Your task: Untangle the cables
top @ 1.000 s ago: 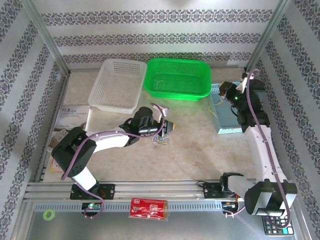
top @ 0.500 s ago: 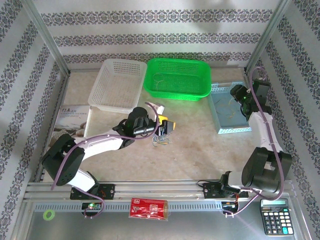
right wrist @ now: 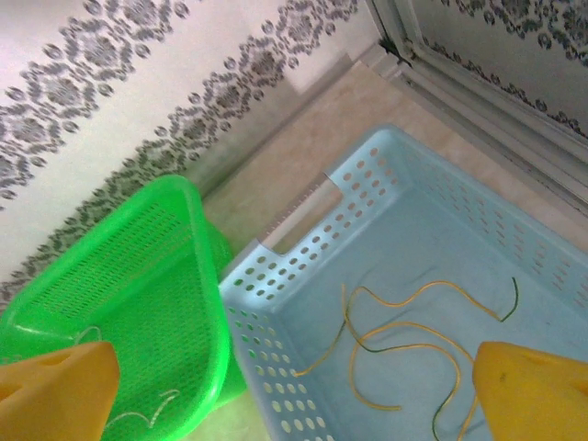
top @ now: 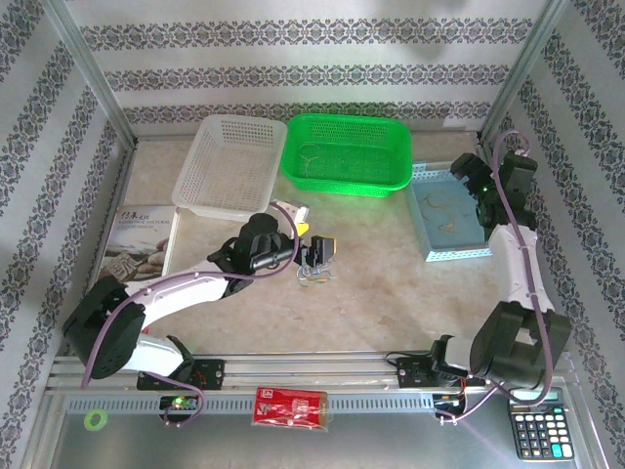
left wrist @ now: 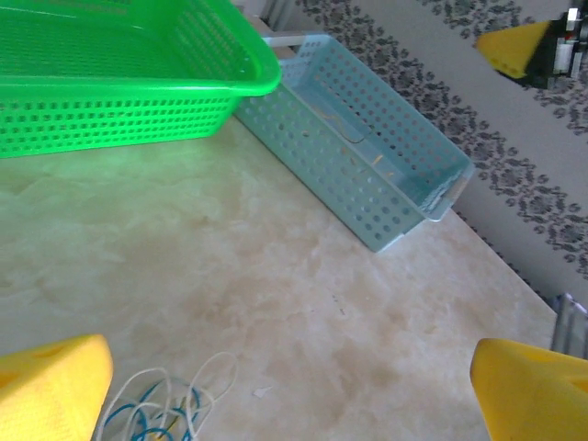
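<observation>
Yellow left fingers (left wrist: 50, 386) apart — cables (left wrist: 147, 415) just beside one; right fingers (right wrist: 55, 390) apart too

A: How is the light?

B: Bright and even, coming from above. In the overhead view the back wall (top: 312, 24) washes out near the top edge, and shadows under the arms are faint.

A: Any colour cast?

B: In the left wrist view the green basket (left wrist: 119, 92) throws a green glow onto the tabletop (left wrist: 276, 303).

A: Sharpness?

B: The 2 wrist views are soft. The yellow fingers (left wrist: 50, 390) in their corners are blurred.
</observation>
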